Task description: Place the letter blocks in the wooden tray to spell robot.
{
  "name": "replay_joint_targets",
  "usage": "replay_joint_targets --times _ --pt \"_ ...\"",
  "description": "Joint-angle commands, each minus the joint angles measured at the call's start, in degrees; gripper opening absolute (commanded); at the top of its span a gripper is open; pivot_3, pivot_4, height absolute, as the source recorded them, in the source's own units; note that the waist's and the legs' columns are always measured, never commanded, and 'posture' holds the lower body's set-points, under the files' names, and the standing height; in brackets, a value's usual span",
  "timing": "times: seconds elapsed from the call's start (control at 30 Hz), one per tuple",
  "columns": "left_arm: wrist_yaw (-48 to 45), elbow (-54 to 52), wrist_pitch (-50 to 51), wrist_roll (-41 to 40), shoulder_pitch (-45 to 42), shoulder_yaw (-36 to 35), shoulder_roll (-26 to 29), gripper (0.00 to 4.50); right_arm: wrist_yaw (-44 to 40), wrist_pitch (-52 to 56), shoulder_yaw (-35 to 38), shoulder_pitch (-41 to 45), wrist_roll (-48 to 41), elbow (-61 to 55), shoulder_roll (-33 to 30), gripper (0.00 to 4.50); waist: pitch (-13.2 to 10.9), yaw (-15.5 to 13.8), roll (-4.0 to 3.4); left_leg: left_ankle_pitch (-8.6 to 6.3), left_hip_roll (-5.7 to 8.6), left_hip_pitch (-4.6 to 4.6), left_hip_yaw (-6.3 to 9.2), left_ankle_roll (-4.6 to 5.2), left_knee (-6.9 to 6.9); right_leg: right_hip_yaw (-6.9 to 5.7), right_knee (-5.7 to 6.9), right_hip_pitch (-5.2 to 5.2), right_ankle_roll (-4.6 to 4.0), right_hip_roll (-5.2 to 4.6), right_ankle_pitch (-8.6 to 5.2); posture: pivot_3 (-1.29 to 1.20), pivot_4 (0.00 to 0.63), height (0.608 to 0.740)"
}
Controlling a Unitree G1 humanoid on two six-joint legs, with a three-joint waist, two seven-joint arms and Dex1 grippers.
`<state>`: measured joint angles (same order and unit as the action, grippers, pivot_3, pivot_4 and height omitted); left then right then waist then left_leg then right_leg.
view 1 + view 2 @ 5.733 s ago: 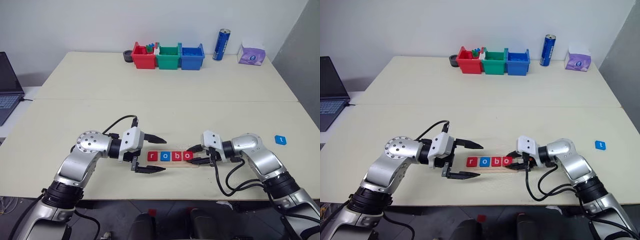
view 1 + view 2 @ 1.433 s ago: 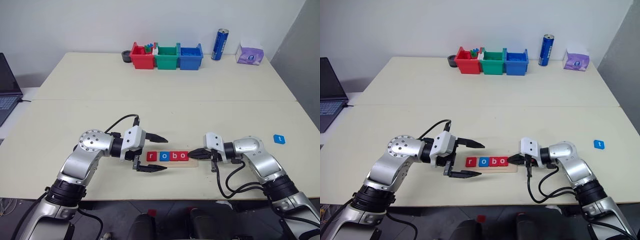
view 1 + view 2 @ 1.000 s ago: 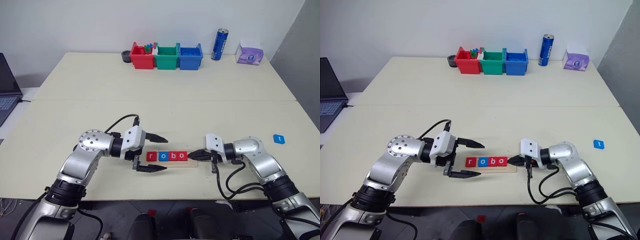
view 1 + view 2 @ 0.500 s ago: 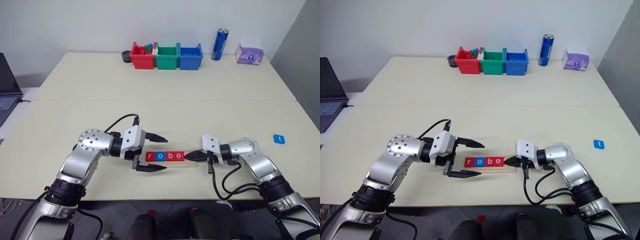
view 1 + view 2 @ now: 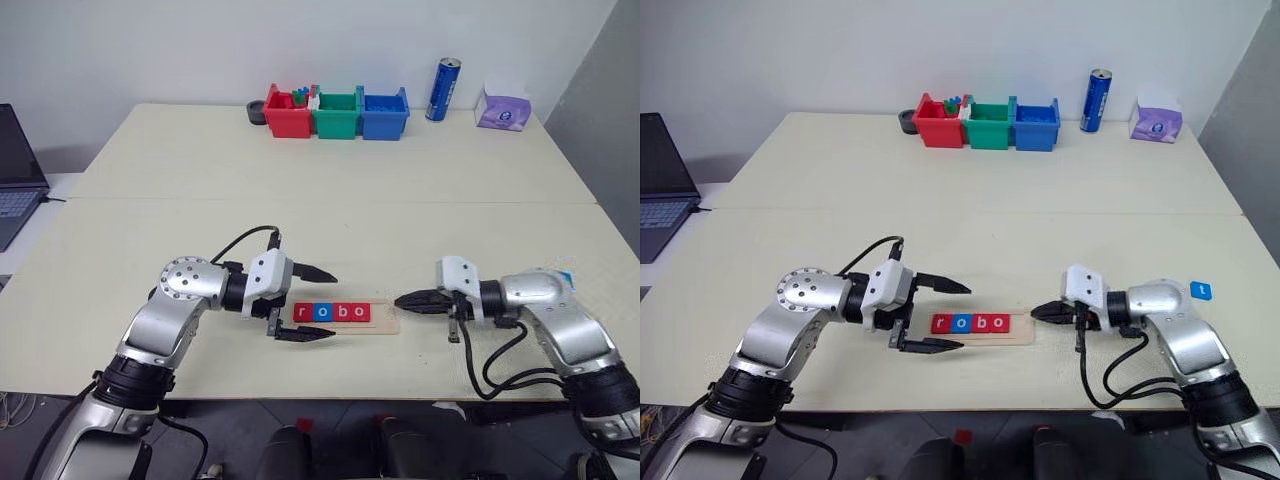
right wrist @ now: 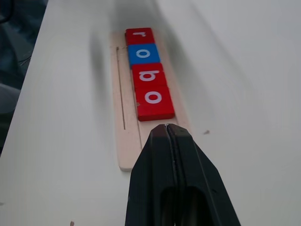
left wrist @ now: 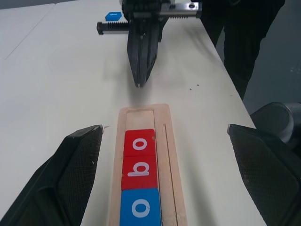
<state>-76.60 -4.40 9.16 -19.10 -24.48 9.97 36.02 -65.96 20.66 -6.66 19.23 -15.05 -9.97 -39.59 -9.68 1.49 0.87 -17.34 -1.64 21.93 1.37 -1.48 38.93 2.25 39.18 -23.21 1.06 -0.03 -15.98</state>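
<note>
The long pale wooden tray [image 5: 340, 314] lies on the cream worktop [image 5: 330, 160] with four red and blue letter blocks [image 5: 331, 312] reading r, o, b, o — its last slot bare. The remaining small blue t block [image 5: 1201, 291] sits well apart, beyond the right arm. The right end effector [image 5: 400, 300], pressed together and empty, points at the tray's free end. The left end effector [image 5: 322, 304], spread wide, straddles the other end — probably to steady it.

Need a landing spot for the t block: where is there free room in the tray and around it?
The wooden tray has one bare slot at its right end, past the last o block. Bare table lies between tray and bins. It is crowded at the tray's left end, which the open left gripper straddles; the shut right gripper points at the free slot.
</note>
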Motion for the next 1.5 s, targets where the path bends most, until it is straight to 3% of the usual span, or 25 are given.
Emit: replay_joint_targets --times 0.03,0.2,0.27,0.33,0.5,0.63,0.67,0.97,1.47,1.5 --pt "2.07 -1.07 -0.21 -0.17 -2.03 1.32 -2.89 4.5 7.06 7.64 8.15 -2.0 -3.64 -6.19 -0.94 0.03 0.0 -0.11 0.01 0.0 0.01 0.0 0.0 0.0 0.0 0.0 0.0 0.01 0.0 0.0 0.0 0.0 0.15 0.74" --pt "7.26 0.61 0.74 1.76 -5.84 4.64 -10.54 4.5 22.47 14.96 16.88 -6.39 -1.7 -9.94 2.18 0.03 0.02 -0.3 0.03 0.0 0.04 0.03 0.0 0.0 0.02 0.03 0.0 0.02 0.01 -0.01 0.01 0.0 0.15 0.74" --pt "10.48 2.55 0.58 3.37 -7.99 5.97 -14.53 4.5 31.69 19.08 21.28 -7.23 0.07 -10.7 5.45 0.4 0.02 -0.33 0.03 0.0 0.06 0.04 -0.02 -0.01 0.03 0.06 0.02 0.02 0.02 -0.01 0.01 0.0 0.15 0.74" --pt "12.33 3.83 0.64 4.53 -9.4 7.25 -17.42 4.5 37.7 21.27 23.84 -8.62 1.83 -12.53 7.33 0.92 0.02 -0.4 0.02 0.01 0.07 0.04 -0.02 -0.01 0.04 0.07 0.05 0.02 0.03 -0.01 0.02 0.0 0.15 0.74" --pt "15.73 6.72 0.08 6.82 -11.56 9.44 -22.44 4.5 50.66 25.08 29.77 -11.19 6.32 -14.6 11.44 2.8 0.08 -0.15 -0.08 0.01 0.05 0.02 -0.04 -0.01 -0.02 0.12 0.03 -0.01 0.03 0.03 0.01 0.0 0.15 0.74" --pt "17.85 10.21 -0.45 8.45 -13.71 10.27 -25.62 4.5 56.19 25.04 32.33 -12.43 8.89 -13.07 12.77 4.27 0.11 -0.04 -0.12 0.01 0.07 0.0 -0.08 -0.01 -0.01 0.16 0.06 -0.01 0.04 0.04 0.01 0.0 0.15 0.74" --pt "18.25 11.39 -0.72 8.92 -14.35 10.48 -26.46 4.5 56.69 24.66 32.9 -12.52 8.69 -12.16 13.26 4.46 0.11 -0.02 -0.12 0.01 0.08 -0.01 -0.09 -0.01 -0.01 0.17 0.07 -0.01 0.04 0.04 0.01 0.0 0.15 0.74" --pt "19.45 17.75 -3.13 10.72 -17.34 10.99 -31.53 4.5 58.3 21.93 34.25 -10.19 6.21 -1.82 15.95 4.46 0.16 0.18 -0.24 0.01 0.09 -0.02 -0.14 0.0 -0.04 0.23 0.02 0.0 0.04 0.08 0.01 0.0 0.15 0.74" --pt "17.75 14.17 -1.59 10.21 -15.17 11.37 -29.32 4.5 60.1 17.77 36.66 -3.37 4.18 12.67 14.94 4.46 0.19 0.15 -0.29 0.01 0.08 -0.02 -0.14 -0.01 -0.05 0.23 0.02 0.0 0.04 0.08 0.01 0.0 0.15 0.74" --pt "17.64 14.11 -1.55 10.19 -15.17 11.37 -29.29 4.5 60.16 17.68 36.66 -3.36 3.9 12.76 14.99 4.29 0.19 0.14 -0.29 0.01 0.08 -0.02 -0.14 -0.01 -0.05 0.22 0.01 0.0 0.04 0.08 0.01 0.0 0.15 0.74"
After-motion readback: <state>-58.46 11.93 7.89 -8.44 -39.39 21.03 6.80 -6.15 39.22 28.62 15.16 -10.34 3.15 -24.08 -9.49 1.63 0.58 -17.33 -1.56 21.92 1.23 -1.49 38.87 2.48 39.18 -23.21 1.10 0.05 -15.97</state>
